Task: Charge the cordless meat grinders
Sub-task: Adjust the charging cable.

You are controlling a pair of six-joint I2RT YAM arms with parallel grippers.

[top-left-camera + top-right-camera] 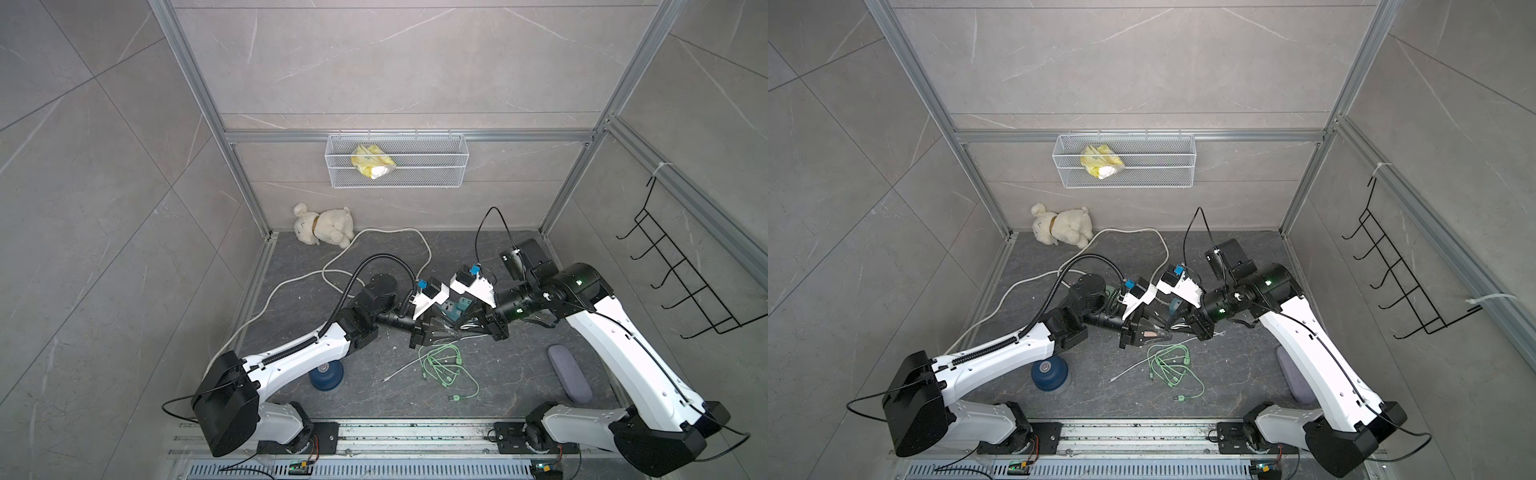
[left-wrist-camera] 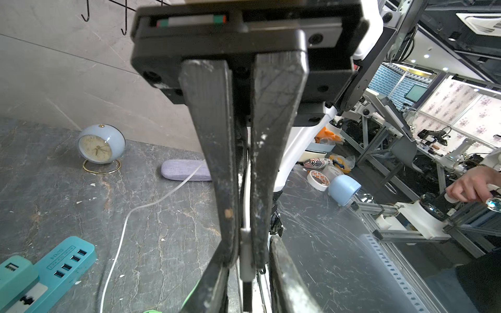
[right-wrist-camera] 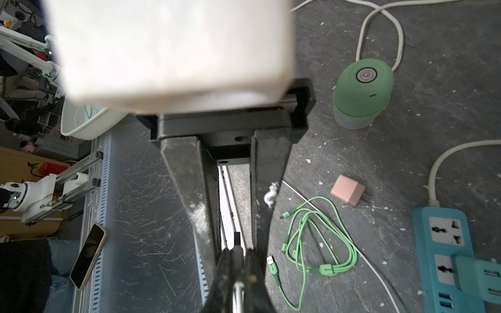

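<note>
I had both arms stretched in over the teal power strip (image 1: pixel 455 307), meeting tip to tip just beside its front edge. The left gripper (image 2: pixel 245 258) had its fingers drawn nearly together, closing on the plug of a white cable (image 2: pixel 246 271). The right gripper (image 3: pixel 235 252) was clamped tight with a slim connector (image 3: pixel 236 238) between its tips. I could not tell whether that connector belonged to the same cable.

The navy blue grinder (image 1: pixel 326 376) stood well apart from the strip, toward the front rail and half under the left arm. The mint green grinder (image 3: pixel 363 89) stood upright near the strip, on the left arm's side. A coiled green cable (image 1: pixel 444 365) lay just in front of the strip, and a pink cube charger (image 3: pixel 348 193) lay near it.
</note>
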